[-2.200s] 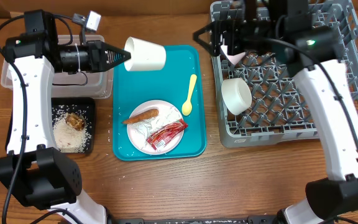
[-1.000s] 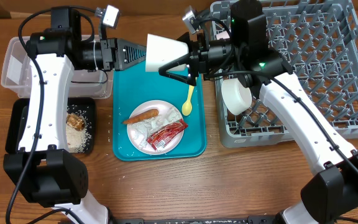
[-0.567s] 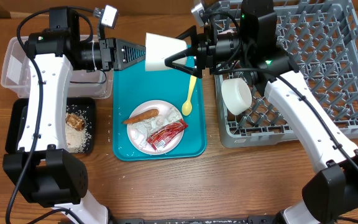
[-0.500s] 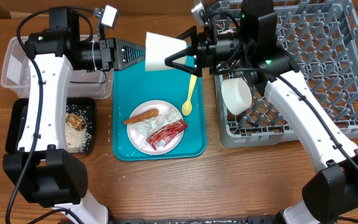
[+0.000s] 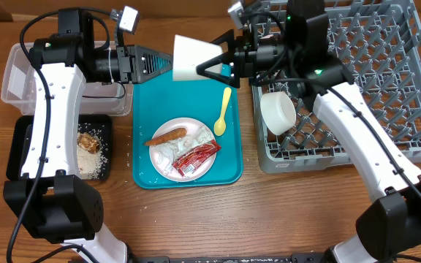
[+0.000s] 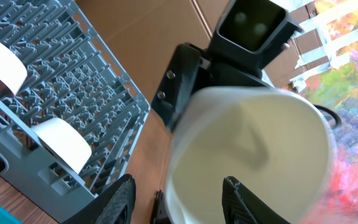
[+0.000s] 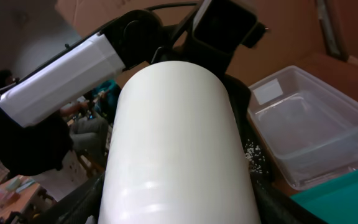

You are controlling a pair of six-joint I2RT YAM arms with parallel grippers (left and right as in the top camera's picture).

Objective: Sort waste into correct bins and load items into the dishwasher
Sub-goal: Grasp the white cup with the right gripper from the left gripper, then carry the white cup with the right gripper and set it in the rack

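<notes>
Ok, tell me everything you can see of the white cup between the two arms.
The white cup is plain, smooth and slightly glossy, tapering from a wide mouth to a narrower base. It lies on its side in the air over the far end of the teal tray, mouth toward the left gripper, base toward the right gripper. The right gripper clasps its sides; the left gripper stands open at the rim, seemingly not pressing it. Inside it looks empty.
</notes>
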